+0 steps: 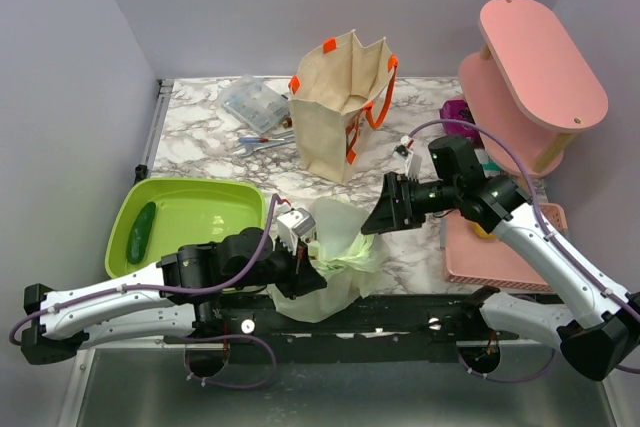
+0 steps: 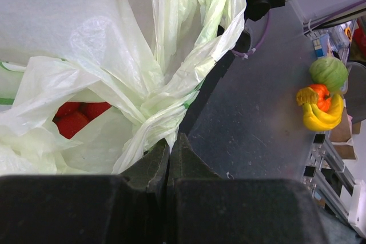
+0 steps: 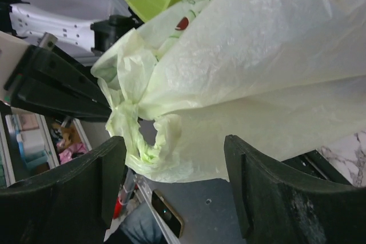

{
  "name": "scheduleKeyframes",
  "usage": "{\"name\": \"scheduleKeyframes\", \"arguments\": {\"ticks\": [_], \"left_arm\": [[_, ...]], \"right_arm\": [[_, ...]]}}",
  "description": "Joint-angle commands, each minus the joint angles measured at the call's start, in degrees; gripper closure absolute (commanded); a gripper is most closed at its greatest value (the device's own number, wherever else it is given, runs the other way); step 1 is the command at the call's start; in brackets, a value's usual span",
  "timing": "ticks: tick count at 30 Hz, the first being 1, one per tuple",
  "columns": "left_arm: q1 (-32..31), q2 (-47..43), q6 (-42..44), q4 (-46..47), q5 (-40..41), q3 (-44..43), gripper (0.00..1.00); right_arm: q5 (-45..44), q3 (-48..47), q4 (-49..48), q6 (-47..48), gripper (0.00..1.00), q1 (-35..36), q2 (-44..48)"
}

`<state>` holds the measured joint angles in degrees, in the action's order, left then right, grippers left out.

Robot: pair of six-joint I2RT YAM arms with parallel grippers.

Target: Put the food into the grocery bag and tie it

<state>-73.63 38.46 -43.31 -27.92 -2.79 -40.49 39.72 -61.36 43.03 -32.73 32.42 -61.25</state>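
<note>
The grocery bag (image 1: 335,257), thin light green plastic, lies bunched at the table's near edge between the two arms. My left gripper (image 1: 302,269) is shut on a twisted strand of the bag's handle (image 2: 154,118). In the left wrist view its jaws (image 2: 170,141) meet with the plastic pinched at their tips. Red strawberries (image 2: 74,119) show through a gap in the bag. My right gripper (image 1: 373,221) stands open just right of the bag. In the right wrist view a knotted handle loop (image 3: 143,135) hangs ahead of the gap between its fingers (image 3: 108,175), untouched. Other food is in view.
A lime green tub (image 1: 185,209) holding a cucumber (image 1: 141,232) sits at left. A beige tote with orange handles (image 1: 340,112) stands behind, with a clear box (image 1: 255,102) beside it. A pink shelf (image 1: 540,67) and pink tray (image 1: 495,252) are at right.
</note>
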Motion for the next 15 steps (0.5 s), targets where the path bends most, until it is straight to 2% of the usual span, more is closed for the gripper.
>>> {"name": "scheduleKeyframes", "arguments": {"ticks": [1, 4, 7, 10, 14, 15], "left_arm": [[-0.3, 0.5, 0.7, 2.0, 0.6, -1.5, 1.0], [-0.3, 1.2, 0.6, 2.4, 0.5, -1.8, 1.0], [-0.3, 1.8, 0.6, 2.6, 0.5, -2.0, 1.0], [-0.3, 2.3, 0.8, 2.8, 0.5, -2.2, 1.0], [-0.4, 2.5, 0.8, 3.2, 0.6, -2.4, 1.0], [-0.4, 2.5, 0.9, 3.2, 0.6, -2.6, 1.0]], "right_arm": [[4.7, 2.7, 1.2, 1.2, 0.26, 2.0, -0.4], [5.7, 3.6, -1.9, -0.7, 0.28, 2.9, -0.7], [5.4, 3.0, -2.6, -1.1, 0.38, 3.9, -1.5], [4.0, 2.7, -2.5, -1.4, 0.57, 5.0, -2.1], [2.0, 2.7, -1.3, -0.6, 0.99, 5.9, -2.2], [1.0, 2.4, -0.9, -0.4, 0.99, 5.9, -1.9]]}}
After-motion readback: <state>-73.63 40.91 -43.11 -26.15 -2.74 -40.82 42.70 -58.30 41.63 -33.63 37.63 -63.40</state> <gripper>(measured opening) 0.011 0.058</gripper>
